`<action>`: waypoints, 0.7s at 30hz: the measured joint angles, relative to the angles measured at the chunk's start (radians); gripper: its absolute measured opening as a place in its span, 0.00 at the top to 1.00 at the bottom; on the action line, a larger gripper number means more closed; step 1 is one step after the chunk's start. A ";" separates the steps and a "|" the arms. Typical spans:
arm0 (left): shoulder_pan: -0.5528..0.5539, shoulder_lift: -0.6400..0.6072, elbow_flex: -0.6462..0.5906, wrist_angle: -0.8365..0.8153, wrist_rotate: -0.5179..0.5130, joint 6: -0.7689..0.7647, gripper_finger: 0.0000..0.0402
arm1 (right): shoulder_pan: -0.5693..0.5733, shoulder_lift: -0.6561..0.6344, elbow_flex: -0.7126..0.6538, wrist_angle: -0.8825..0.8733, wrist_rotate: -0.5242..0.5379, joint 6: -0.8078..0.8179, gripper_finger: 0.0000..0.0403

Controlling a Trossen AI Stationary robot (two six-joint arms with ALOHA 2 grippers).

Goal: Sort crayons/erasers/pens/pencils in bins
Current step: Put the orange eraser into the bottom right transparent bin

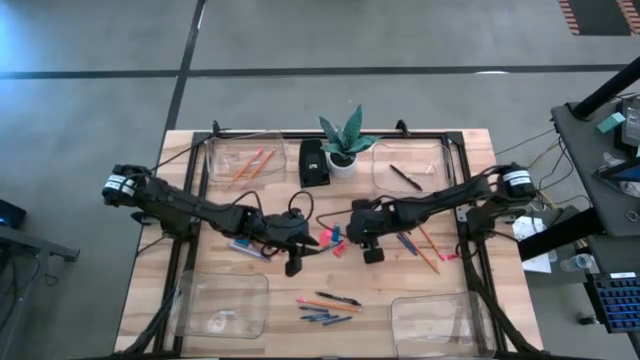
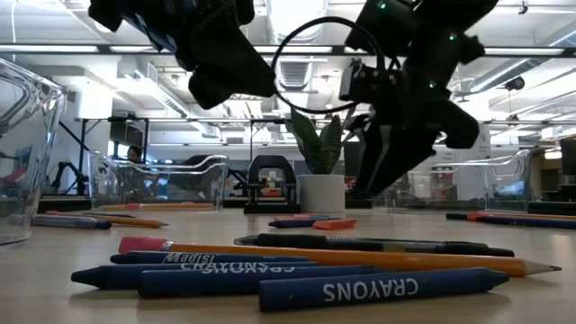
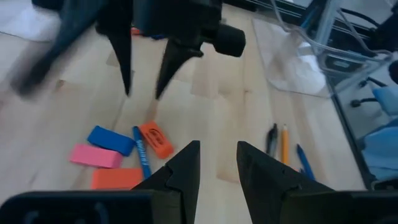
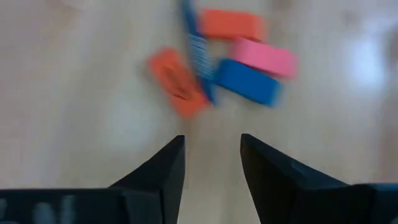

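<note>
Several erasers, orange [image 4: 177,81], pink [image 4: 264,56] and blue [image 4: 249,81], lie flat in a cluster at the table's middle [image 1: 332,241], with a blue crayon [image 4: 199,50] among them. My right gripper [image 4: 211,162] hovers open just right of the cluster [image 1: 372,252], its fingers slanting down, nothing between them. My left gripper [image 3: 217,163] hangs open left of the cluster [image 1: 294,262], also holding nothing. Four clear bins stand at the corners; the far-left bin [image 1: 240,160] holds pencils, the far-right bin [image 1: 410,172] a pen.
Crayons, a pen and a pencil [image 1: 326,308] lie loose near the front edge between the two near bins [image 1: 220,305] [image 1: 437,320]. More pens and pencils [image 1: 425,248] lie under my right arm. A potted plant [image 1: 343,158] and a black box [image 1: 313,162] stand at the back.
</note>
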State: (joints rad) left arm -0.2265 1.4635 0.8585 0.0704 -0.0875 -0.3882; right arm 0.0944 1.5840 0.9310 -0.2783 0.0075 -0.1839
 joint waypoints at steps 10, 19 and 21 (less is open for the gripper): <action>-0.058 0.000 0.000 0.001 -0.004 -0.052 0.77 | 0.002 0.106 0.000 0.107 -0.059 0.000 0.68; -0.062 0.000 0.005 0.005 -0.024 -0.051 0.77 | 0.004 0.133 0.000 0.186 -0.071 0.001 0.68; -0.062 0.000 0.005 0.005 -0.024 -0.051 0.77 | 0.004 0.132 0.002 0.194 -0.071 0.001 0.68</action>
State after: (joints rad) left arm -0.2890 1.4635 0.8631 0.0756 -0.1120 -0.4397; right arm 0.0982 1.7159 0.9332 -0.0844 -0.0632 -0.1833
